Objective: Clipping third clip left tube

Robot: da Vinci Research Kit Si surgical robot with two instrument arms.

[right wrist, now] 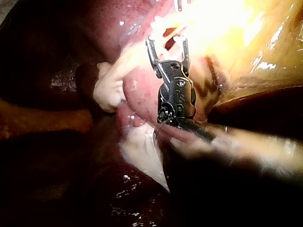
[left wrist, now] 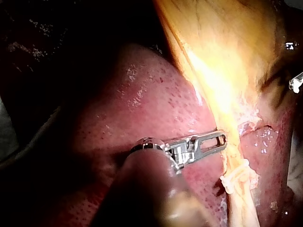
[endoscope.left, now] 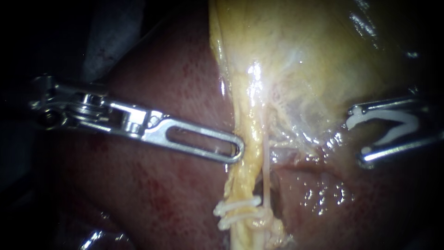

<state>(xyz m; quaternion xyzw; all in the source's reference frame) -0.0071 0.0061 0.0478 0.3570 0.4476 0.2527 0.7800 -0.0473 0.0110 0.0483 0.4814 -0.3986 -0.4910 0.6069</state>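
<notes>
The liver point(endoscope.left: 152, 194) fills the near field and carries the other structures. Toward its near edge, two white clips lie across the left tube point(endoscope.left: 247, 153): the nearer clip point(endoscope.left: 231, 222) and, just beyond it, the second clip point(endoscope.left: 237, 205). Both are closed on the tube and sit close together. The left tube is a yellow strand that runs from these clips away over the liver. A thin pale tube point(endoscope.left: 266, 171) runs just beside it, on the right instrument's side.

Farther along, the left instrument point(endoscope.left: 233, 150) lies across the liver. Its slotted jaws lie together, grasping the edge of the left tube with the tip, beyond the two clips.

The right instrument point(endoscope.left: 358, 136) stands well apart from both tubes. Its jaws are spread wide and carry an open white clip point(endoscope.left: 397, 121), one leg seated against each jaw. This clip touches no tissue.

Farthest away, the gallbladder point(endoscope.left: 300, 60) spreads pale yellow beyond the tubes.
</notes>
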